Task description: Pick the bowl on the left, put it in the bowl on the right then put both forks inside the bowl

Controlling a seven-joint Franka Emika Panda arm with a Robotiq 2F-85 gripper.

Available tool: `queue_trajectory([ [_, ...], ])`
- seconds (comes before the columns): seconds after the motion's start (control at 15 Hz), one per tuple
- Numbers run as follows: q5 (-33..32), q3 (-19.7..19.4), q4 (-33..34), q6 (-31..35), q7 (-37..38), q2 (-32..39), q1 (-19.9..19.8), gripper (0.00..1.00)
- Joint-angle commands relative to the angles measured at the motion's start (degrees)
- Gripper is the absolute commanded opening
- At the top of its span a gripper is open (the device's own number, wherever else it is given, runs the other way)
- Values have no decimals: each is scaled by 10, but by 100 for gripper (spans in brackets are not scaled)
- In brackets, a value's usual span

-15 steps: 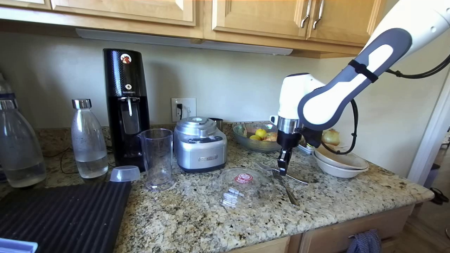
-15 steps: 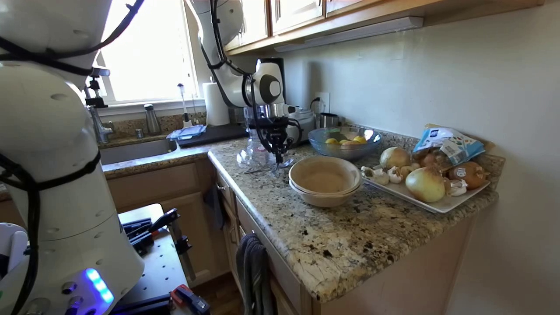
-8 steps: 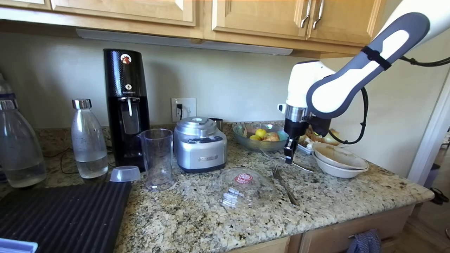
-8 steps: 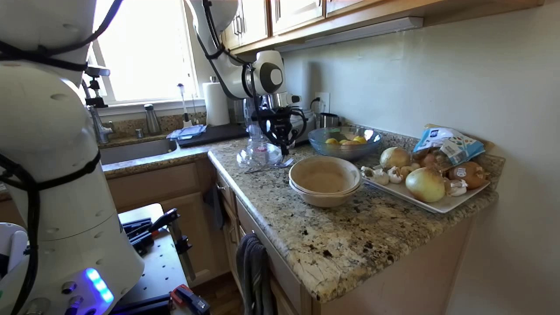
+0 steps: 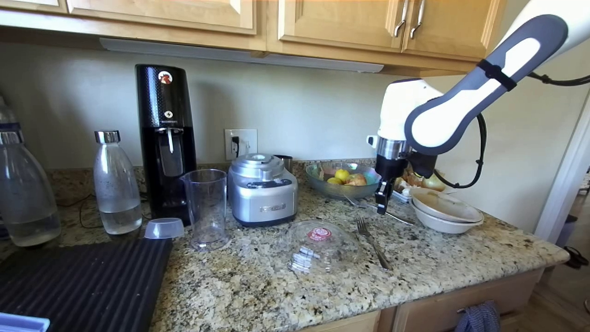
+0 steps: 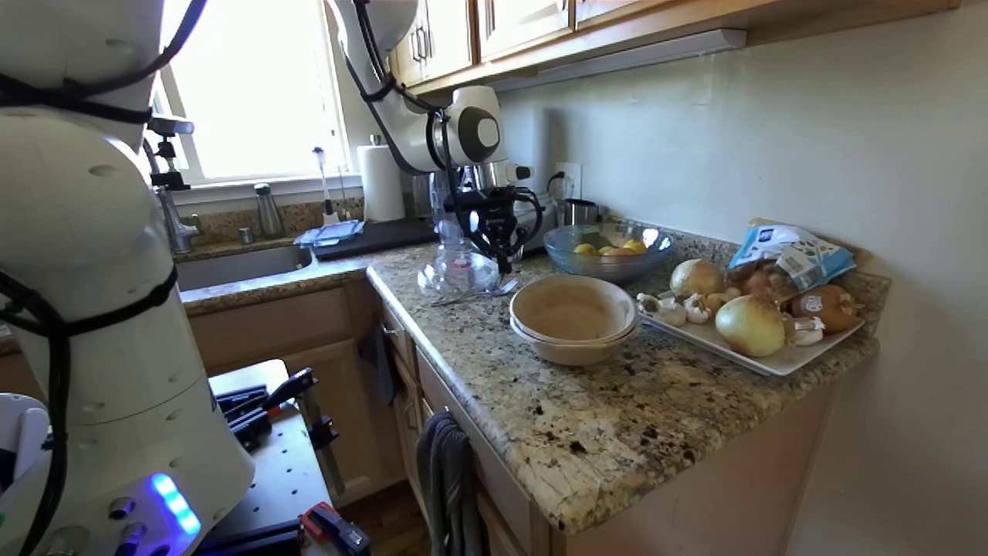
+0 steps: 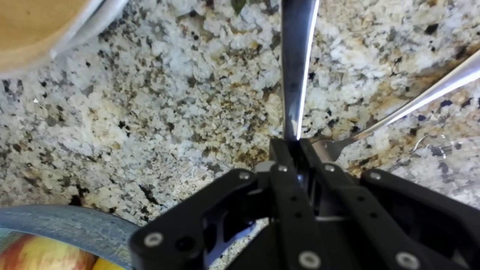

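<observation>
wrist view: the gripper (image 7: 293,145) is clenched on the held fork (image 7: 295,67), whose handle runs out to 12 o'clock; its tines are hidden there. change noted: one second ago the gripper stood lower, where this fork crossed the second fork (image 7: 416,103); it has since risen toward 1 o'clock in both exterior views, and the held fork has travelled with it. the second fork, handle toward 2 o'clock, stayed behind on the granite counter (image 5: 258,276). next outward, at 10 o'clock of the gripper by the wrist view, the upper bowl (image 6: 573,309) sits nested in the lower bowl (image 6: 573,355); neither has shifted, and no fork shows inside. farthest checked, past both bowls in an exterior view, a white tray (image 6: 789,361) bears onions (image 6: 749,326) between 3 and 4 o'clock of the gripper. assessment: nesting appears complete, the pick appears sound, delivery is pending, and the second fork remains outstanding. risk: the long handle may strike the upper rim if carried low.
</observation>
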Motion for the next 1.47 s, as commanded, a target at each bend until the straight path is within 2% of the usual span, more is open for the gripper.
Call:
queue_trajectory([
  [0.0,0,2,1,-2,0,0,-2,10],
  [0.07,0,2,1,-2,0,0,-2,10],
  [0.13,0,2,1,-2,0,0,-2,5],
  [0.47,-25,-22,-21,-20,21,-46,-2,5],
  [1.2,-58,-47,-49,-122,34,-146,-37,5],
  [1.4,-64,-52,-49,-170,47,-156,-51,5],
])
